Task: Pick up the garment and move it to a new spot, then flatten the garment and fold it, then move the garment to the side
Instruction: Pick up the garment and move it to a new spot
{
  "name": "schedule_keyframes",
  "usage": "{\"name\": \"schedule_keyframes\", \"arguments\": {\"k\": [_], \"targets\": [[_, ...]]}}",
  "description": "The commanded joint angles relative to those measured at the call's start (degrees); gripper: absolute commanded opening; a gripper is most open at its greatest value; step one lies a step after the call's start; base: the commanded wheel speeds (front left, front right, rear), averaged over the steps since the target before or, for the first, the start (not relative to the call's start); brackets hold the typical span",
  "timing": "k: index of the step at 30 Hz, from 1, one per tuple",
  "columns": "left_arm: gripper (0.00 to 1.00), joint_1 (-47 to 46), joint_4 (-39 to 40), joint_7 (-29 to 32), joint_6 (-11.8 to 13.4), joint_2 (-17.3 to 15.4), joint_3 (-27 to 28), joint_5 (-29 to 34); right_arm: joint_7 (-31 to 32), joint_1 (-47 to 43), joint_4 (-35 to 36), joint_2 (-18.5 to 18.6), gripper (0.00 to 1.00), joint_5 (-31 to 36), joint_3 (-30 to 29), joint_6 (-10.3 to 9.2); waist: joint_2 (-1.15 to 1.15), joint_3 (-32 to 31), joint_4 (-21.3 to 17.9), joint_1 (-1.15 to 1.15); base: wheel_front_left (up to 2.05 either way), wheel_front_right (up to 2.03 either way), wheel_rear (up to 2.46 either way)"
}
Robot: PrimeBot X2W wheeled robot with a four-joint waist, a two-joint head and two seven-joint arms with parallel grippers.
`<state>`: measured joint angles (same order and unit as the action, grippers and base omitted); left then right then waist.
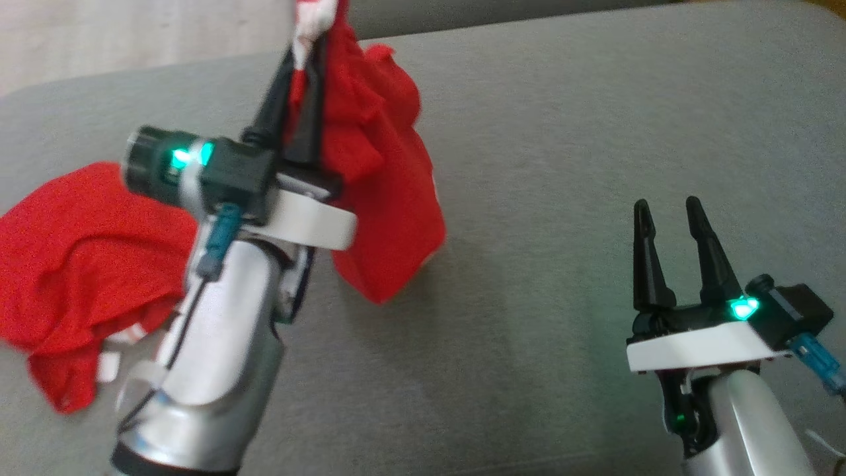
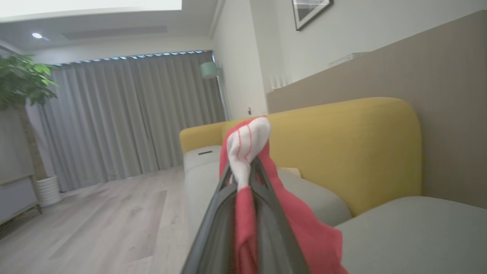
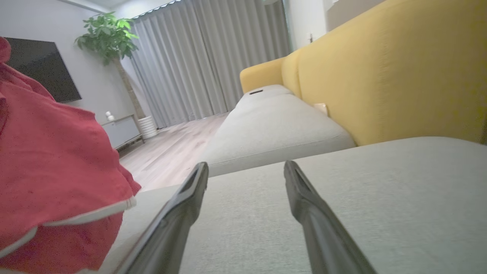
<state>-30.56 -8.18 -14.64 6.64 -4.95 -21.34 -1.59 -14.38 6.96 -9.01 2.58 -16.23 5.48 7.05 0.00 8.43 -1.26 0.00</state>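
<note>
One garment (image 1: pixel 383 178), left gripper (image 1: pixel 307 46) pinching; right gripper (image 1: pixel 667 208) spread

Left arm (image 1: pixel 211 357): silver forearm, white wrist collar (image 1: pixel 310 225), black cylinder (image 1: pixel 149 162) beside a green light (image 1: pixel 192 155), teal plug (image 1: pixel 221 231), thin dark cable (image 1: pixel 192 311) down the side. Right arm (image 1: pixel 747 423): same silver and white, green glow, blue plug (image 1: pixel 816 360). Left gripper (image 1: pixel 305 53), right gripper (image 1: pixel 667 206): two long black tapered fingers each

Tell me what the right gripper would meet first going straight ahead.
Likely the grey seat cushion, which the right gripper points low across; depth is unclear. The red garment hangs aside.
</note>
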Motion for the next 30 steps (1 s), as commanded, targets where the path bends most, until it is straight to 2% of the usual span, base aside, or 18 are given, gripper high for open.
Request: {"name": "schedule_keyframes", "arguments": {"k": [1,4,7,10,11,12,16,20,25,30], "targets": [[0.00,-1.79,0.79,0.07,0.69,0.00,0.73,-0.45,-0.62,2.28,2.16,0.30,1.00,-0.63,1.65,0.44,0.00,1.06,-4.98,0.00,0.00,0.00,0.00],[0.00,-2.04,-2.01,-0.05,1.64,1.38,-2.60,-1.29,-0.62,2.41,2.19,0.30,1.00,-1.29,1.64,0.44,0.00,1.28,-8.81,0.00,0.00,0.00,0.00],[0.00,-3.42,-5.00,-0.20,3.74,1.94,-5.68,-2.70,-0.62,2.53,2.55,0.30,1.00,-1.76,2.23,0.44,0.00,1.87,-12.64,0.00,0.00,0.00,0.00],[0.00,-5.02,-7.91,-0.29,6.53,2.03,-9.76,-6.65,-0.62,2.71,2.95,0.30,1.00,-2.31,2.42,0.44,0.00,2.30,-15.86,0.00,0.00,0.00,0.00],[0.22,-5.67,-9.10,-0.31,7.34,2.04,-11.49,-7.50,-0.62,2.76,3.05,0.30,1.00,-2.47,2.28,0.44,0.00,2.47,-16.61,0.00,0.00,0.00,0.00],[1.00,-6.11,-10.51,-0.32,7.63,2.04,-13.46,-8.46,-0.62,2.80,3.13,0.30,1.00,-2.62,2.07,0.44,0.00,2.64,-17.17,0.00,0.00,0.00,0.00],[1.00,-7.36,-12.38,-0.34,8.91,2.06,-19.43,-12.00,-0.62,2.79,3.53,0.30,1.00,-2.96,0.56,0.44,0.00,3.30,-17.19,0.00,0.00,0.00,0.00],[1.00,-6.85,-11.85,-0.35,10.00,2.06,-21.52,-14.03,-0.62,2.60,3.86,0.30,1.00,-2.58,-1.42,0.44,0.00,3.12,-14.31,0.00,0.00,0.00,0.00],[1.00,-4.78,-9.71,-0.35,11.09,1.57,-18.02,-12.61,-0.62,2.45,4.13,0.30,1.00,-1.14,-2.77,0.44,0.00,2.05,-9.17,0.00,0.00,0.00,0.00],[1.00,0.60,-4.27,-0.35,10.90,-1.58,-12.21,-10.76,-0.62,1.58,4.37,0.30,1.00,0.35,-3.85,0.44,0.00,0.32,-3.94,0.00,0.00,0.00,0.00]]}}
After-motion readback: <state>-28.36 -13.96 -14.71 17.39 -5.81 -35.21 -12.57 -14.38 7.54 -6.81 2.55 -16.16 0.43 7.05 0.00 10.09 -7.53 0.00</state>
